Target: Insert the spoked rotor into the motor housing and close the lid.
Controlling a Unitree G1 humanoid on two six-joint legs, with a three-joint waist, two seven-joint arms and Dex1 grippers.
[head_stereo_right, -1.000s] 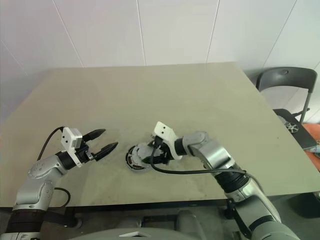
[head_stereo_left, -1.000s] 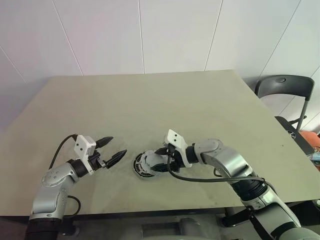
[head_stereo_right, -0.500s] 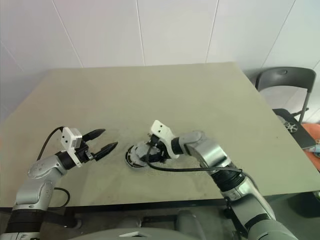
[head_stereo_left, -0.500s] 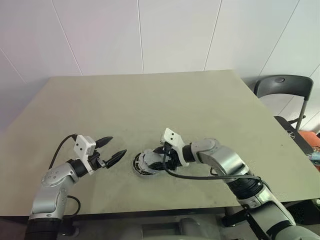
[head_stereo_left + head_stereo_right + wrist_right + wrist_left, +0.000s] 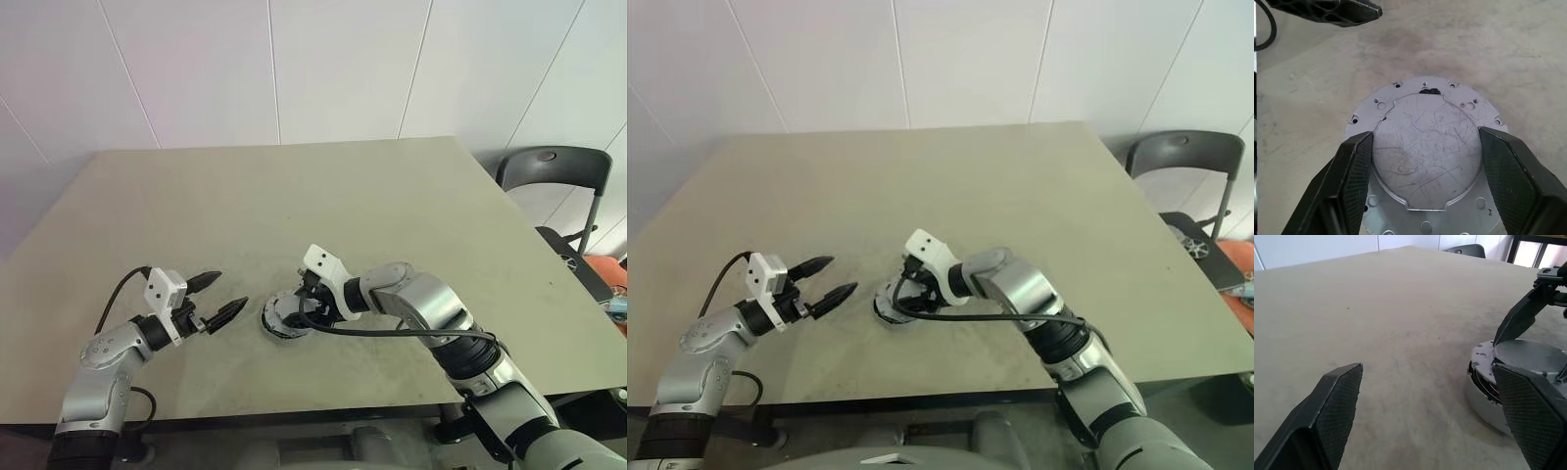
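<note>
Your right gripper (image 5: 1425, 161) straddles the lid (image 5: 1425, 142), fingers spread on either side; left gripper (image 5: 221, 297) wide open, empty, beside it.

Your robot's silver-grey jointed arms with black bands, left gripper (image 5: 217, 297) with two tapered black fingers (image 5: 1334, 413) textured in fine mesh, white camera blocks on both wrists, black cables looping off each forearm, right gripper (image 5: 1426, 161) fingers likewise black, cross-hatched.

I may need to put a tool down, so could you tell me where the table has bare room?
The table is bare from the far edge to the grippers, and right of the right arm. It is crowded near the front, where the left gripper, the lid and the right gripper meet.
</note>
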